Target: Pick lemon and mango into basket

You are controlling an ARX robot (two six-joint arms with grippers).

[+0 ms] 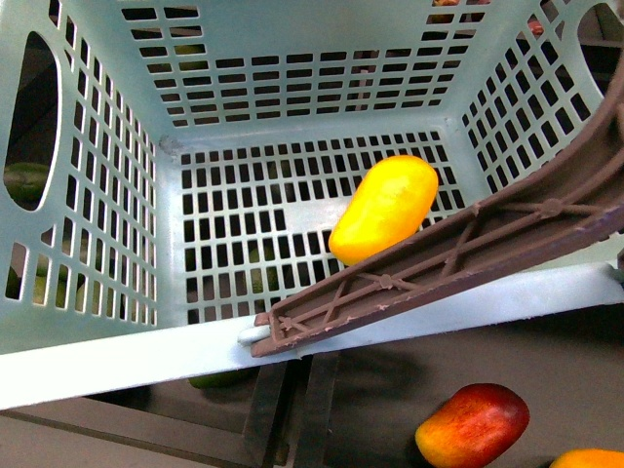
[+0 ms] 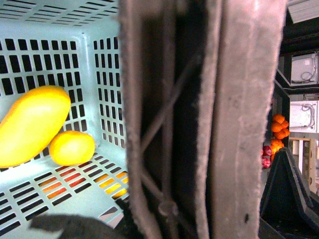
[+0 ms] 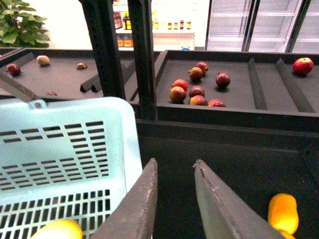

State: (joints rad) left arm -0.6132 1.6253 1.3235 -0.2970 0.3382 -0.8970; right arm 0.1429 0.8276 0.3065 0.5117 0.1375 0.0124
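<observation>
Dark produce trays [image 3: 274, 94] are stretching away behind the single teal basket [image 1: 97, 361], where one mango [image 1: 385, 210] and one lemon [image 2: 72, 148] are lying close together on the slotted floor. Both are looking smooth, firm and probably slippery, the mango likely the heavier; each is best gripped across its middle. One red-and-yellow mango [image 1: 473, 424] is sitting outside. The right gripper [image 3: 175, 164] is hovering beside the basket, fingers narrowly parted, holding nothing. The brown handle [image 2: 199, 119] is filling the left wrist view, hiding the left gripper's state.
</observation>
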